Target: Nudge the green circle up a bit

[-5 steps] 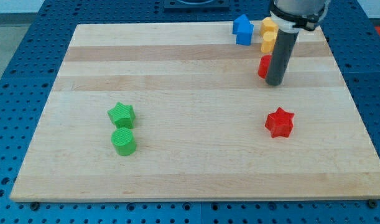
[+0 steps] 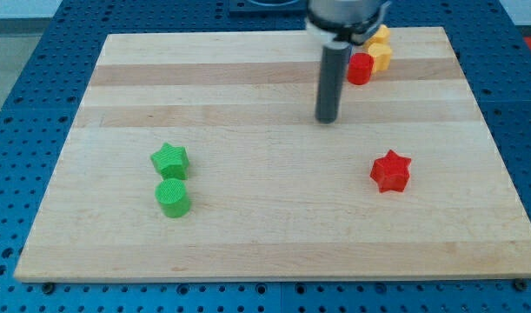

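The green circle [image 2: 173, 197] lies at the view's lower left of the wooden board [image 2: 248, 243], just below and touching the green star [image 2: 169, 160]. My tip [image 2: 327, 120] is near the upper middle of the board, far up and to the right of the green circle, touching no block.
A red star [image 2: 390, 170] sits right of centre. At the top right, a red block [image 2: 361, 68] lies next to two yellow blocks [image 2: 381, 54]. My arm hides the area behind it at the top edge. Blue pegboard surrounds the board.
My tip has moved left and slightly down, away from the red block. The red block now sits higher, next to the yellow blocks. The blue block is hidden behind my arm.
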Action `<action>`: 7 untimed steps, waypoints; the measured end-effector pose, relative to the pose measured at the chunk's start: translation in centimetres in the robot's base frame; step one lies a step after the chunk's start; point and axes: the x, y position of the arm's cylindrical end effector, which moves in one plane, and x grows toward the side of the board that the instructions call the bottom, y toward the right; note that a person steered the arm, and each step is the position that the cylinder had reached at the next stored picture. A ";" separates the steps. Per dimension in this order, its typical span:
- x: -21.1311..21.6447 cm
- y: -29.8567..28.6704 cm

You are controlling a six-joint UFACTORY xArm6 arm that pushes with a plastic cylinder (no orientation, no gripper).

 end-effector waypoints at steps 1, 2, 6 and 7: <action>3.9 -3.9; 8.4 -8.1; 16.6 -11.0; 16.6 -13.2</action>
